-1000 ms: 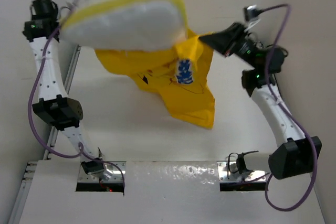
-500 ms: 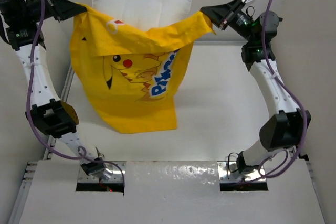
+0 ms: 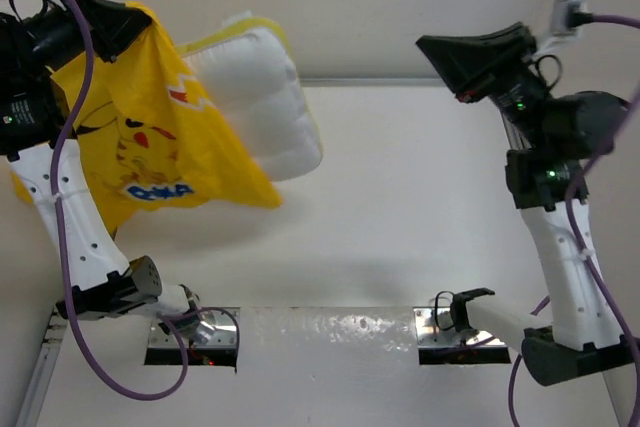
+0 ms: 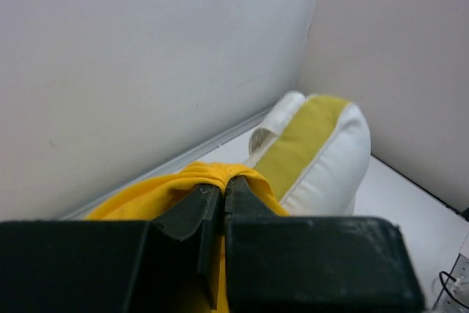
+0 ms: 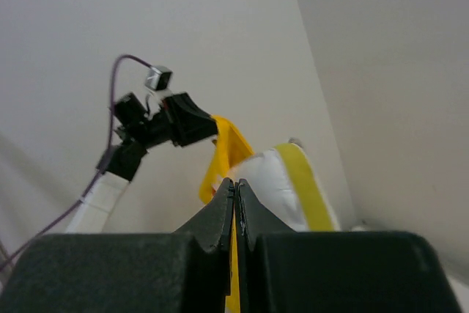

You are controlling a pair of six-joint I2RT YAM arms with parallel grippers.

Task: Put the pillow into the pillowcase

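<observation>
**Left arm holds the pillowcase high, right arm stands apart**

Both arms rise tall over the table [image 3: 420, 207], the left at the far-left corner and the right well apart on the right. The pillow [image 3: 262, 97] juts out rightward from the pillowcase [image 3: 140, 147]; whether it sits inside or behind is unclear. The left claw [image 3: 148, 19] is clamped on bunched yellow fabric. The right claw [image 3: 428, 45] is pressed closed and empty. The wrist views and the top view show the pillow's yellowish side seam [image 4: 300, 144].
</observation>
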